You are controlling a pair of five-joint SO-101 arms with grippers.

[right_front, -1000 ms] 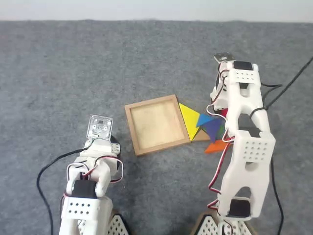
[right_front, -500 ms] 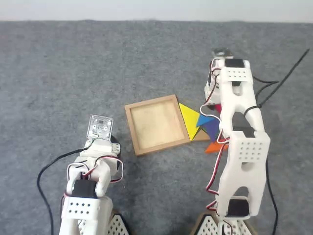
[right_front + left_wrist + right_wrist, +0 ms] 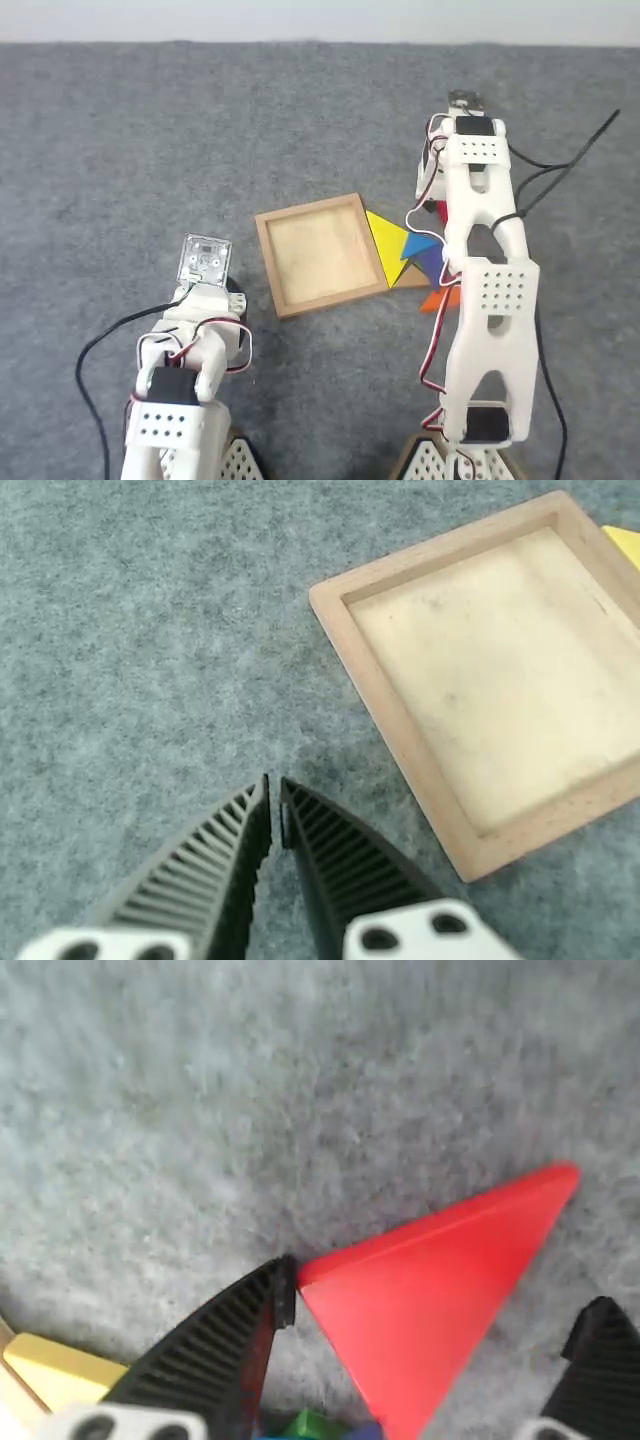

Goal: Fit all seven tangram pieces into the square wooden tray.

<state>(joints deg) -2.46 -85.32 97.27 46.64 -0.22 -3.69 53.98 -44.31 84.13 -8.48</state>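
My right gripper [image 3: 442, 1302] is open astride the red triangle [image 3: 430, 1260], not gripping. My left gripper [image 3: 275, 788] is closed on nothing. My right arm [image 3: 490, 290] hides part of the tangram pieces [image 3: 410, 248].

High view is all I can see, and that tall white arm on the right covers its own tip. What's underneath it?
Observer: The right wrist view shows the right end effector open, with a red triangle lying on the carpet between its fingers.
Operator: Is it squeezing the triangle?
Observer: No. One fingertip is at a corner of it, and the other stands well off.
Operator: And the other arm's tip?
Observer: The left end effector is shut, above carpet just short of the wooden tray.
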